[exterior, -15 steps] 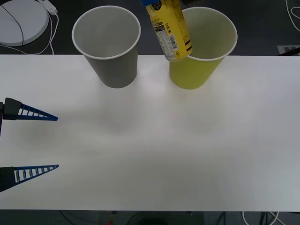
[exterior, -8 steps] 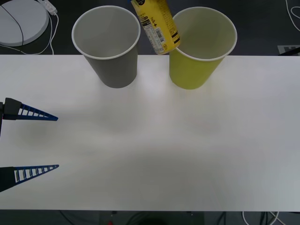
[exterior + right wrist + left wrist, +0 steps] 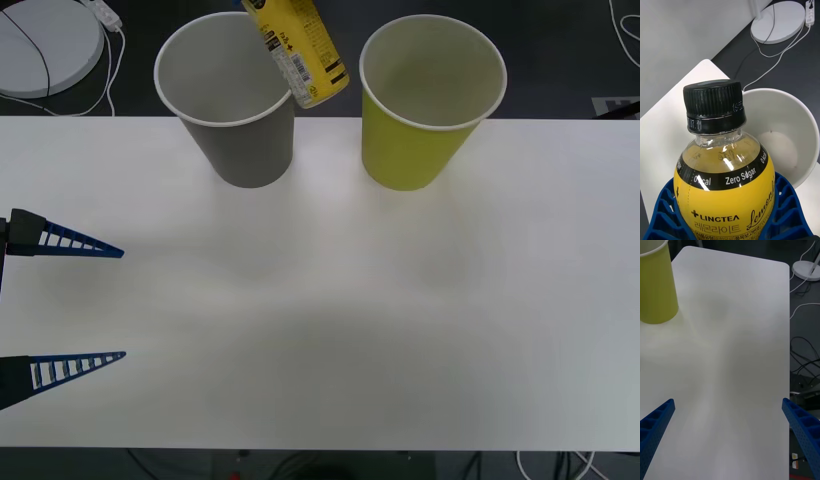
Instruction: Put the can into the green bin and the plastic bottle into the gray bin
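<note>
The plastic bottle (image 3: pixel 297 48), yellow with a black cap (image 3: pixel 713 107), hangs tilted above the right rim of the gray bin (image 3: pixel 230 110). My right gripper (image 3: pixel 726 219) is shut on its body, a blue finger (image 3: pixel 788 210) on each side. In the right wrist view the gray bin (image 3: pixel 805 120) opens white and empty just beyond the cap. The green bin (image 3: pixel 430 110) stands to the right of the gray one and also shows as a yellow-green cup (image 3: pixel 655 285). My left gripper (image 3: pixel 123 303) rests open at the table's left side, holding nothing. The can is out of view.
The white table (image 3: pixel 330 300) carries the two cups along its far edge. A round white disc (image 3: pixel 45 45) with a cable lies on the dark floor beyond the far left corner. More cables (image 3: pixel 805 352) run past the table's side.
The bottle has travelled left, from over the green bin's left rim, across the gap, to above the gray bin's right rim. My left gripper has stayed still.
</note>
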`<action>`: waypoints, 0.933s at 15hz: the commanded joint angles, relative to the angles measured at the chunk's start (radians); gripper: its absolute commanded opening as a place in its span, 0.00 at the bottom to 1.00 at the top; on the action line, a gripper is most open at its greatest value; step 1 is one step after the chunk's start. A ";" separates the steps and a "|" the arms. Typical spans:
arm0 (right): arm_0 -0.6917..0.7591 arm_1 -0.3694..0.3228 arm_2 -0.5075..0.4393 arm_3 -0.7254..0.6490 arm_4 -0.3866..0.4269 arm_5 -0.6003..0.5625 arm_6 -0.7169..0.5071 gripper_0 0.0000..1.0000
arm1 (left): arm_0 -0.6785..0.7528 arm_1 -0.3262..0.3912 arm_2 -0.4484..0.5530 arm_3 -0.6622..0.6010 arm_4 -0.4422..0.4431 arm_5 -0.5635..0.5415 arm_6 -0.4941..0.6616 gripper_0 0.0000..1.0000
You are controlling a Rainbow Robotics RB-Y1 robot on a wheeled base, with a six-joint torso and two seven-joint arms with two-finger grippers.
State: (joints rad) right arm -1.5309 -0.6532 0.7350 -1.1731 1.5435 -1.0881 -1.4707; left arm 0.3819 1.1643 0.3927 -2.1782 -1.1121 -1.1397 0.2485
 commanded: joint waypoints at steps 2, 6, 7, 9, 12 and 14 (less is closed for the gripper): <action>-0.064 0.052 0.044 0.089 0.020 -0.003 -0.045 0.00 | 0.000 0.000 0.000 0.000 0.000 0.000 0.000 1.00; -0.133 0.118 0.078 0.208 0.041 -0.004 -0.045 0.00 | 0.000 0.000 0.000 0.000 0.000 0.000 0.000 1.00; -0.147 0.135 0.081 0.242 0.044 -0.006 -0.045 0.00 | 0.000 0.000 0.000 0.000 0.000 0.000 0.000 1.00; -0.181 0.173 0.093 0.313 0.056 -0.006 -0.045 0.00 | 0.000 0.000 0.000 0.000 0.000 0.000 0.000 1.00; -0.215 0.207 0.113 0.377 0.070 -0.004 -0.045 0.00 | 0.000 0.000 0.000 0.000 0.000 0.000 0.000 1.00; -0.227 0.224 0.122 0.409 0.076 -0.004 -0.045 0.00 | 0.000 0.000 0.000 0.000 0.000 0.000 0.000 1.00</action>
State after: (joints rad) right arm -1.7535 -0.4358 0.8543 -0.7755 1.6169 -1.0925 -1.5156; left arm 0.3819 1.1643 0.3927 -2.1782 -1.1121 -1.1397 0.2485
